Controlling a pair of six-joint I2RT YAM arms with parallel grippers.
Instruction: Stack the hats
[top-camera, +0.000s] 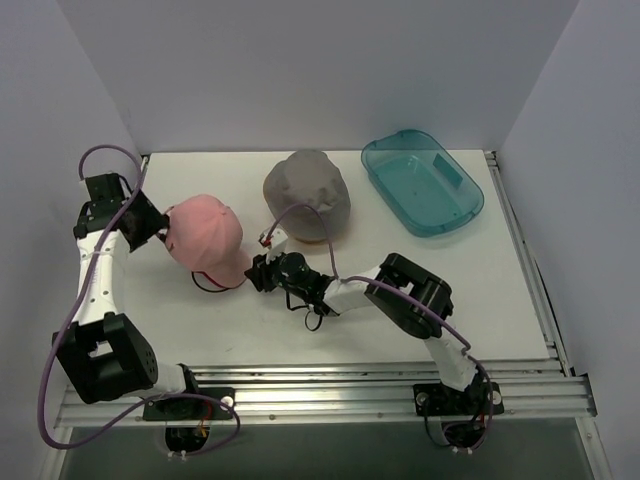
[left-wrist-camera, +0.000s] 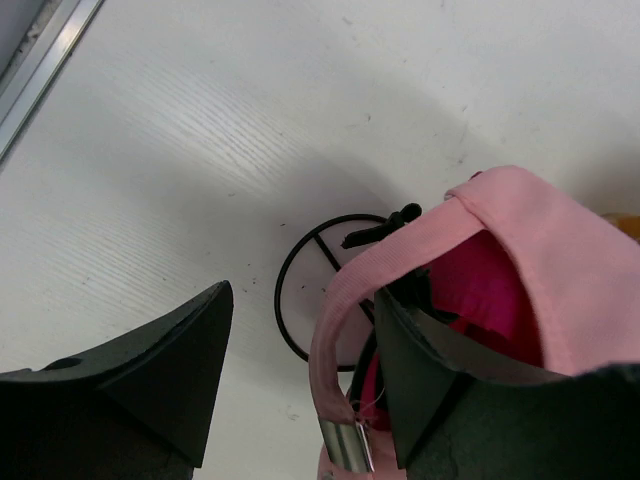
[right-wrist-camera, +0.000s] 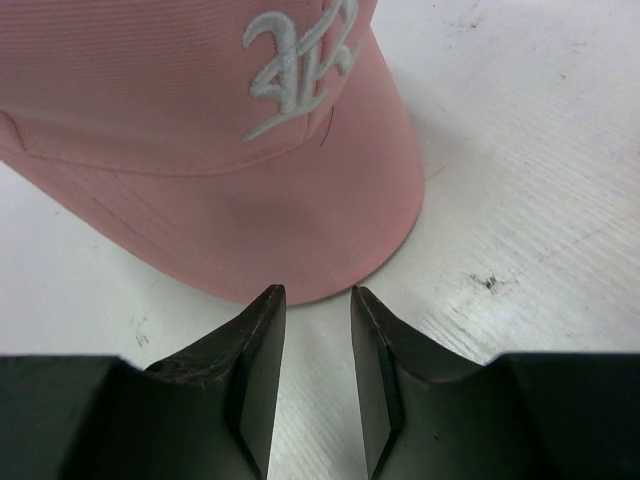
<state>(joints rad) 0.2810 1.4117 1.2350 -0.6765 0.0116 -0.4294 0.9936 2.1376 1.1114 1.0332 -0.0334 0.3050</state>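
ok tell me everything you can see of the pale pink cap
The pale pink cap is soft fabric, with white embroidered lettering on its front and a curved brim pointing at the right gripper. A magenta cap shows underneath it. Its back strap, which has a metal buckle, runs between the fingers of the open left gripper.

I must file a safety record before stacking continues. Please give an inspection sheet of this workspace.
Surface: white table, faintly scuffed.
Job's things: pale pink fabric cap over a black wire stand, magenta fabric beneath it; grey fabric bucket hat apart.
Clutter: teal translucent plastic tray.
Grippers: left gripper open at the cap's strap; right gripper narrowly open before its brim.
Cables: purple cables looping by both arms.
Surroundings: white walls.
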